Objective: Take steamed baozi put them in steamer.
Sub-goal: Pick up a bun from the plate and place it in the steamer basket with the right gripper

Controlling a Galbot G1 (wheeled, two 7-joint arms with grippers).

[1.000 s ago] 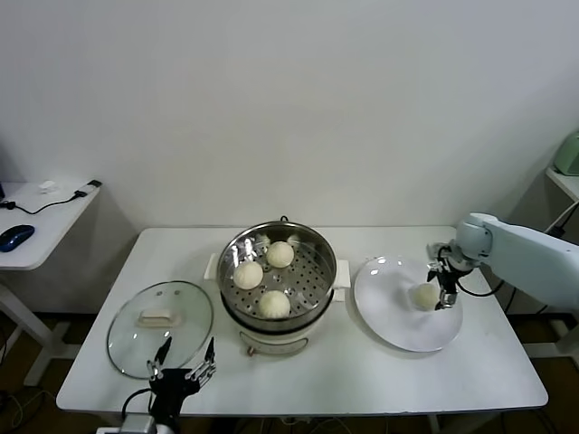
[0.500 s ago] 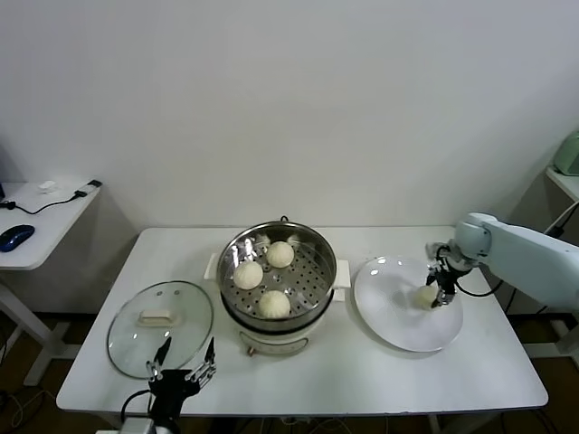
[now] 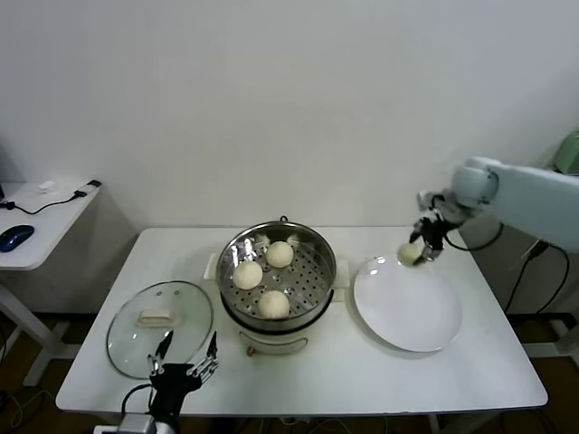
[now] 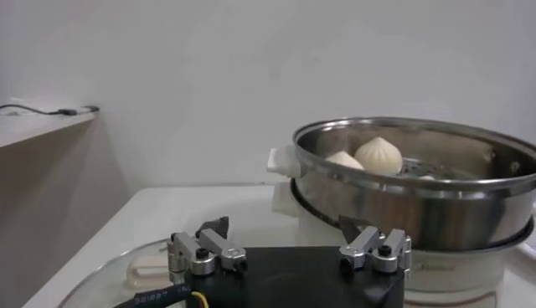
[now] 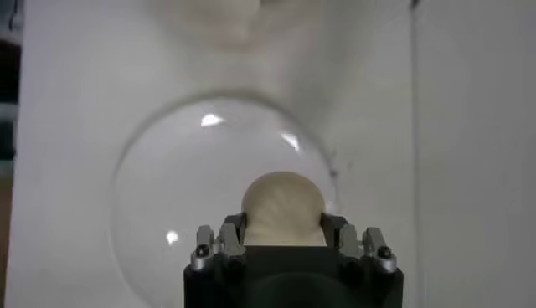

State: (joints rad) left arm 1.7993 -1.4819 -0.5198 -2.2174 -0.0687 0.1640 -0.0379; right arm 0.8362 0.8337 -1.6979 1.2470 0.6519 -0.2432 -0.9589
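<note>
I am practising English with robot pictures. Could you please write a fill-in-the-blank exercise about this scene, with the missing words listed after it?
1. The shiny round stainless-steel steamer holds ____ pale cream-white dough buns.
2. The right gripper is shut on one pale bun, held above the flat white round ____.
3. The round glass lid lies on the white table, on the steamer's ____ side.
4. The left gripper, near the lid, is ____.

Missing words: three; plate; left; open

Even, bright indoor light; glare spots on the plate (image 5: pixel 167 192); soft shadows.
</note>
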